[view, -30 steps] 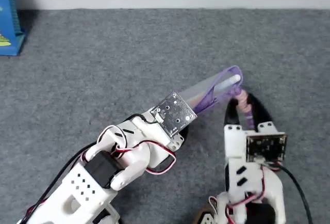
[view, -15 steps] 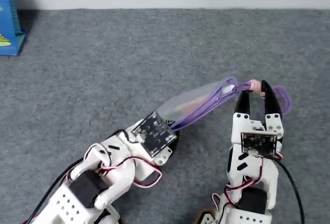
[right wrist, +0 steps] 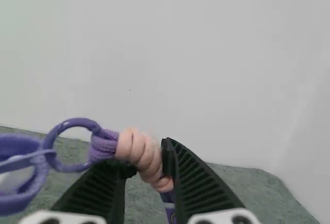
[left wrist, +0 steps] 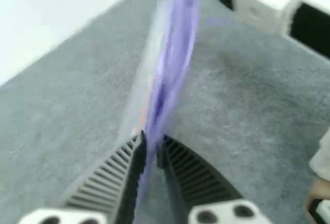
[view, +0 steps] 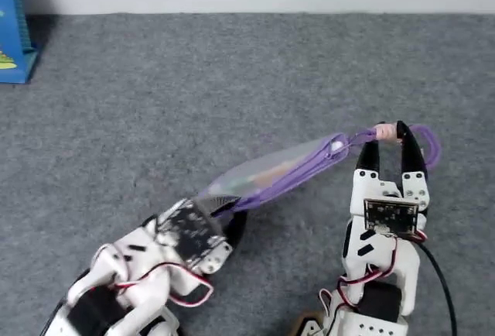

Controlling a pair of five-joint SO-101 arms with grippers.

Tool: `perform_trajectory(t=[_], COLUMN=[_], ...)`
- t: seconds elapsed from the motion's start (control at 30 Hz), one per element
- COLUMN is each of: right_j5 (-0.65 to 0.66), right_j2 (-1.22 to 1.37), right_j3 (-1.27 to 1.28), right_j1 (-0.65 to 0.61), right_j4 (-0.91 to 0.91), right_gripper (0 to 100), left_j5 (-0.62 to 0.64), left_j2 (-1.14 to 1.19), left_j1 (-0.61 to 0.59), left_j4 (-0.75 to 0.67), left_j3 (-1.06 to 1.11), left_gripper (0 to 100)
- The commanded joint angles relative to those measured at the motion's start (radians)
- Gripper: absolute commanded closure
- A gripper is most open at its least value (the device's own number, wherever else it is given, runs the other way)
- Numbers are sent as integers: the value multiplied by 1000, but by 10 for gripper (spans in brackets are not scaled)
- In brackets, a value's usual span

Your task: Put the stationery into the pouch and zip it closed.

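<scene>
A clear pouch with purple trim (view: pixel 271 172) hangs stretched between the two arms above the grey carpet. My left gripper (left wrist: pixel 150 149) is shut on the pouch's near end (left wrist: pixel 164 87), at the lower left of the high view (view: pixel 226 214). My right gripper (right wrist: pixel 146 164) is shut on the pink zipper pull (right wrist: pixel 142 154), which is tied to a purple ring (right wrist: pixel 69 136). In the high view the right gripper (view: pixel 389 144) holds that pull (view: pixel 382 130) at the pouch's far end. Something orange shows faintly inside the pouch (view: pixel 267 173).
A blue box (view: pixel 14 30) stands at the far left edge by the white wall. Grey carpet (view: pixel 193 88) covers the table all around the arms. The right arm's white body (left wrist: pixel 273 2) shows beyond the pouch in the left wrist view.
The left arm has drawn back toward the lower left with the pouch's end. The right gripper swung up and right with the pink pull. The pouch now hangs longer and flatter between them.
</scene>
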Motion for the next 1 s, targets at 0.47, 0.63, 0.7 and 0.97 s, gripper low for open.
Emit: perform_trajectory(t=[0.47,0.63,0.7,0.97], right_j5=[-41,-203,-267,-336], right_j2=[-7,-5,1,2], right_j3=[-83,-272,-353,-428], right_j1=[33,-71,-137,-387], right_j4=[53,147,160,13], right_gripper=[991,991,991,991], left_j5=[-49,-40,21,114], left_j2=[-84,-86,-86,-86], left_j1=[-157,-164,-187,-373], left_j4=[5,-9,-9,-9], left_j3=[21,19,19,21], left_gripper=[988,934,879,771])
